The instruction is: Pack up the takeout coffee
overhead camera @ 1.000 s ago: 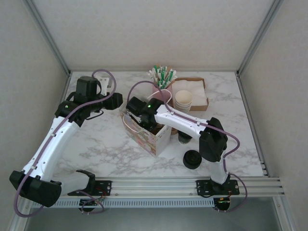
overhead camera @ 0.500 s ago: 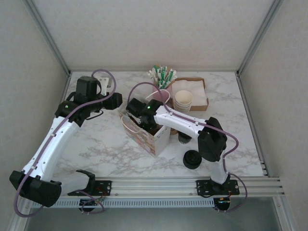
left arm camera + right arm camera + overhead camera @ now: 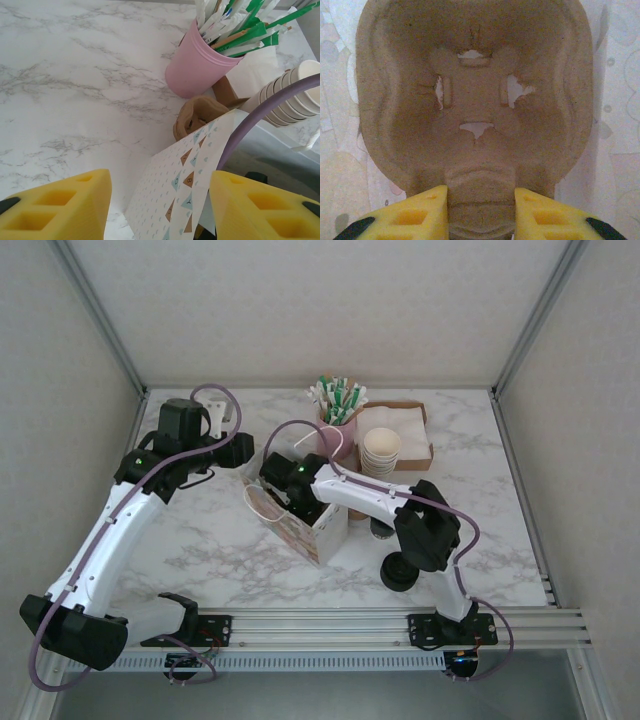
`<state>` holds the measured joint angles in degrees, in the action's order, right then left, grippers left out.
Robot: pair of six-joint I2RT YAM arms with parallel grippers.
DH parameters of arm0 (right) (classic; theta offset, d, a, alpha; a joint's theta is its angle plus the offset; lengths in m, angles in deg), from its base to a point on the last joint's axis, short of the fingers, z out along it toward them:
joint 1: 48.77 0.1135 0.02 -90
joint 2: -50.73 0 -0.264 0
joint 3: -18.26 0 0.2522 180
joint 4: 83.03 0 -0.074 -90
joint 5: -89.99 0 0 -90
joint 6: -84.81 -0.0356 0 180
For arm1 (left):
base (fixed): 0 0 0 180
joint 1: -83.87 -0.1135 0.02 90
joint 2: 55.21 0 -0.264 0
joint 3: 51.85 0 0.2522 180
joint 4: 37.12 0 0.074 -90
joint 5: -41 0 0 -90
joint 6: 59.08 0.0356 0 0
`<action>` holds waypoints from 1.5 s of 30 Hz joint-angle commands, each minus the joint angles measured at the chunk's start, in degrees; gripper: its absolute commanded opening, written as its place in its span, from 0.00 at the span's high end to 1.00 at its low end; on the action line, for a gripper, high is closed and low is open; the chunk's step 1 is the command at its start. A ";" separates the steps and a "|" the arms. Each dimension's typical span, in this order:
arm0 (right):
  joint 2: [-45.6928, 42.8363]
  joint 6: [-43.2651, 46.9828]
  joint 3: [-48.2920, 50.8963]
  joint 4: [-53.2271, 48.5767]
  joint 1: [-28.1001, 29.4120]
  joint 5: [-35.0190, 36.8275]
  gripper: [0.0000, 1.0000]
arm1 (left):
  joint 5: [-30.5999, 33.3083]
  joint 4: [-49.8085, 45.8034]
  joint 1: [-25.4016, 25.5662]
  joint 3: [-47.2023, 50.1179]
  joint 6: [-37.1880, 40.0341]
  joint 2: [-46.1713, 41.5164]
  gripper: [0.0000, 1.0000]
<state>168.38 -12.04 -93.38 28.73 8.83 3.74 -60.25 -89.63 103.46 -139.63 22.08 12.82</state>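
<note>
The takeout coffee carrier (image 3: 475,115), brown moulded pulp, sits inside the patterned white paper bag (image 3: 300,520), whose walls surround it in the right wrist view. My right gripper (image 3: 480,200) is shut on the carrier's near tab, a yellow pad pressed on each side. In the top view that gripper (image 3: 285,480) reaches down into the bag's mouth. Another brown pulp carrier stands on the table behind the bag. My left gripper (image 3: 160,200) hangs part open in the air beside the bag, its pads clear of the paper.
Behind the bag stand a pink cup of stirrers (image 3: 338,425), a stack of cream paper cups (image 3: 381,450) and a brown tray of napkins (image 3: 405,430). A round black lid (image 3: 400,570) lies near the right arm's base.
The right gripper has moved down a little, and the bag sits about where it was. The left arm has stayed put.
</note>
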 commanded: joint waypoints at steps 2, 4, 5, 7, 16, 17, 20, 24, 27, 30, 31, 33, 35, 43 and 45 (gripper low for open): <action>1.85 -0.79 1.31 0.56 -0.43 -0.22 0.67 | 0.69 0.33 -0.44 0.66 -0.74 -0.35 0.45; 2.61 -0.79 1.72 0.50 -0.41 0.31 0.67 | 0.73 0.34 -0.46 0.63 -0.66 -0.43 0.46; 3.04 -0.88 1.90 0.41 -0.41 0.46 0.67 | 0.75 0.38 -0.45 0.63 -0.69 -0.43 0.46; 3.70 -1.19 2.49 0.66 -0.43 0.29 0.67 | 0.78 0.35 -0.46 0.63 -0.74 -0.36 0.46; 4.83 -2.10 4.15 1.85 -0.39 0.08 0.67 | 0.87 0.35 -0.44 0.63 -0.74 -0.35 0.45; 4.97 -2.19 4.32 2.13 -0.45 -0.06 0.67 | 0.87 0.33 -0.51 0.63 -0.74 -0.35 0.45; 5.74 -2.46 4.53 2.65 -0.42 -0.97 0.66 | 0.96 0.40 -0.44 0.63 -0.72 -0.35 0.45; 4.93 -3.22 4.59 3.72 -0.45 -1.55 0.65 | 1.01 0.40 -0.50 0.63 -0.73 -0.35 0.46; 3.08 -4.20 4.00 4.42 -0.44 -0.59 0.62 | 1.24 0.36 -0.44 0.59 -0.74 -0.29 0.45; 0.59 -5.11 3.26 5.71 -0.40 0.07 0.60 | 1.27 0.41 -0.47 0.63 -0.74 -0.51 0.45; -0.15 -5.52 2.91 6.02 -0.40 0.44 0.57 | 1.47 0.34 -0.46 0.63 -0.78 -0.53 0.45; -1.37 -6.08 2.07 6.30 -0.39 1.13 0.53 | 1.49 0.41 -0.52 0.70 -0.83 -0.52 0.45; -2.43 -6.63 1.40 6.23 -0.37 1.92 0.50 | 1.32 0.51 -0.49 0.62 -0.91 -0.53 0.46; -5.26 -7.47 -0.59 5.14 0.05 3.88 0.34 | 1.82 0.33 -0.51 0.78 -1.09 -0.62 0.45; -5.89 -7.47 -1.14 4.61 0.25 4.16 0.32 | 2.17 0.29 -0.46 0.72 -1.18 -0.47 0.45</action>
<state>164.99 -18.55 -92.44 34.35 8.85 6.38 -59.46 -89.65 103.46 -139.63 21.86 12.82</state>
